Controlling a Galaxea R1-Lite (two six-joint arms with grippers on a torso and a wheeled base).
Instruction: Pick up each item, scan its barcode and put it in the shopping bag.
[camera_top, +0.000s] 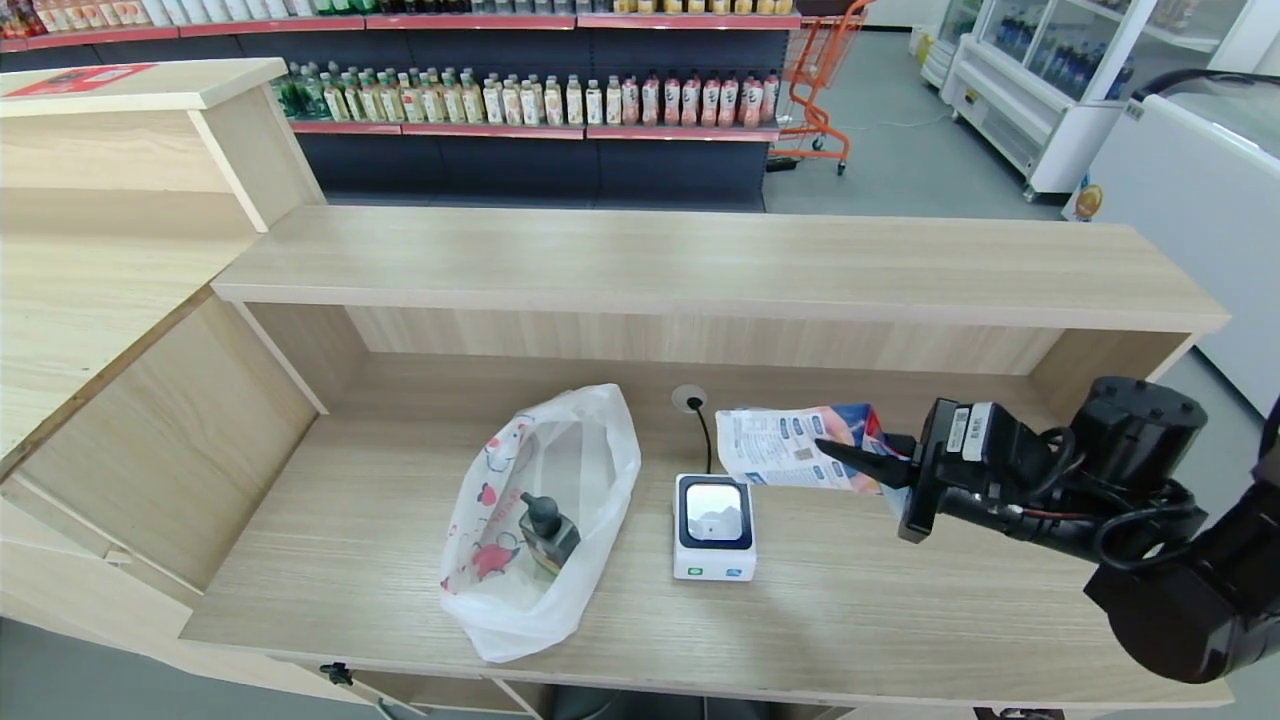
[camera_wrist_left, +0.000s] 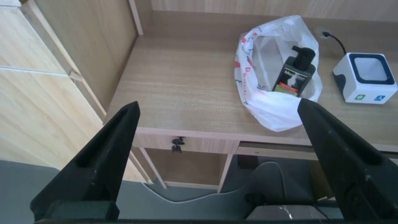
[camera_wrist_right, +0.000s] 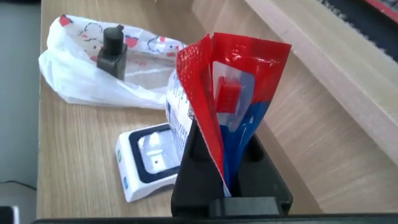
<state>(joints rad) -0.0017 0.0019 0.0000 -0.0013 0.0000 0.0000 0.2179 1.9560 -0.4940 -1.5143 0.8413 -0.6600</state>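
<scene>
My right tool (camera_top: 862, 462) is clamped on the snack pouch (camera_top: 785, 448) at its red-and-blue end. The pouch hangs in the air just beside the scanner (camera_top: 714, 525), to its right and rear, not touching it. Its white printed panel faces upward, away from the scanner window.

Judgement: the step in hand is the scan. I should rotate the wrist until the printed panel faces the window, then bring it level over the window. I should avoid crumpling the film, because a creased code may not read.

The shopping bag (camera_top: 590, 450) lies open on the tabletop (camera_top: 380, 540) left of the scanner, with a dark pump bottle (camera_top: 547, 528) inside. My left tool (camera_wrist_left: 214, 112) is spread apart and holds nothing, back from the tabletop's front edge.

Beyond the raised ledge (camera_top: 700, 265) stand drink shelves (camera_top: 530, 100), an orange trolley (camera_top: 825, 90) and freezers (camera_top: 1050, 90).
</scene>
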